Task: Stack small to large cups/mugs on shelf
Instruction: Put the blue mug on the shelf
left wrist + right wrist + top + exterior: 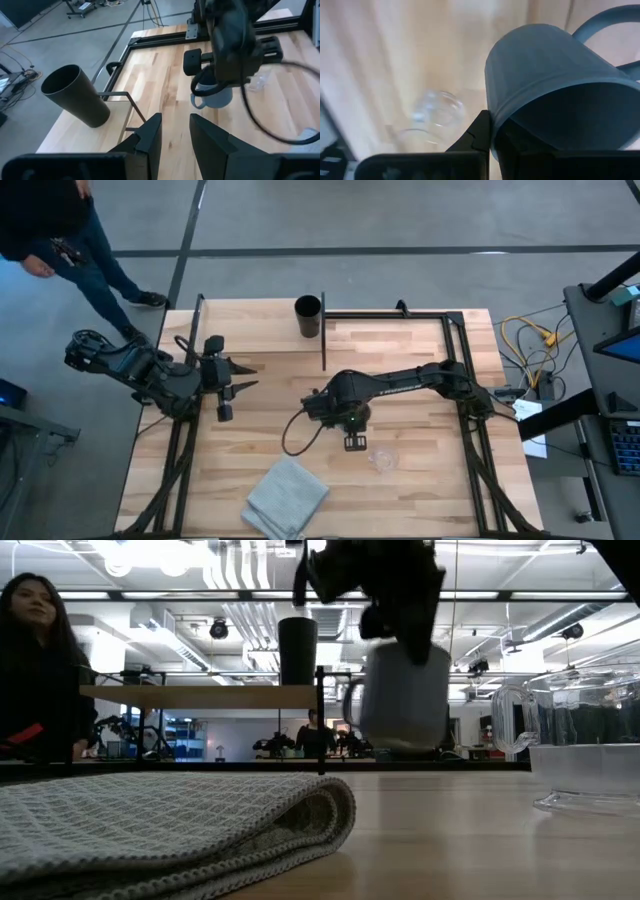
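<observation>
My right gripper (350, 420) is over the table's middle, shut on the blue-grey mug (405, 695). The mug also shows in the right wrist view (555, 85) and the left wrist view (215, 95). The small clear glass cup (383, 458) stands on the tabletop just nearer than the mug, and shows in the low view (585, 750). The black cup (308, 317) stands upright on the pale shelf (200, 696) at its right end. My left gripper (245, 378) is open and empty at the table's left, pointing toward the mug. My right gripper holds the mug by its rim (492, 107), coming from above with the fingers pointing down. One finger (480, 132) lies on the outside of the wall; the other is hidden in the dark of the mug's mouth. The mug hangs upright, its base just clear of the tabletop.
A folded grey cloth (288, 498) lies near the table's front edge. Black frame rails (470, 380) run along the table's sides. A thin black upright (323, 330) stands by the black cup. A person (60, 240) stands beyond the far left corner.
</observation>
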Robot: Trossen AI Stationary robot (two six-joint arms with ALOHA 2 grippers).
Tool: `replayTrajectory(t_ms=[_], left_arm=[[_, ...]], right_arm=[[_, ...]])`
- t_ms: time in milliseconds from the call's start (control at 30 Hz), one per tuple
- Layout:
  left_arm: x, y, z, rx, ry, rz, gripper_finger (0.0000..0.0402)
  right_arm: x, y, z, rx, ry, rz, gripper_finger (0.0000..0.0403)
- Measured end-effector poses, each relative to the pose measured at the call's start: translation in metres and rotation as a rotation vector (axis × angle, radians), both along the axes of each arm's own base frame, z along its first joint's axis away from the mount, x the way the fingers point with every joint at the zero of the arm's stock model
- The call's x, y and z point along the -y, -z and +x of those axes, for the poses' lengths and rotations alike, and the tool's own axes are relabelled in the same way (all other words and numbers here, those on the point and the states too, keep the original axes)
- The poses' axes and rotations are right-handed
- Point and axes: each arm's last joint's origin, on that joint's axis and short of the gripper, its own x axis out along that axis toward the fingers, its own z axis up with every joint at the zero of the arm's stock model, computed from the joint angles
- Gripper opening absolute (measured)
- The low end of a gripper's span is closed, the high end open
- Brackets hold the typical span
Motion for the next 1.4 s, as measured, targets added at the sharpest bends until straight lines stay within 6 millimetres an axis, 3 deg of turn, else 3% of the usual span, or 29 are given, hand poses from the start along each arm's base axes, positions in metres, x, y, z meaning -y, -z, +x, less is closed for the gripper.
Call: replayTrajectory(t_ms=[167,833,1400], left_arm=[[0.001,0.001,0.003,-0.003,-0.016,0.010,0.0087],[0.000,-0.005,0.002,0.082,-0.018,-0.022,0.0087],[0.000,-0.004,0.002,0.064,-0.003,0.016,0.0087]], right_arm=[[0.007,0.017,-0.004,-0.071,0.006,-0.008,0.0009],[0.024,0.045,-0.008,-0.136,0.144,-0.032,0.0023],[0.027,0.040,-0.008,-0.150,0.137,-0.029,0.0024]])
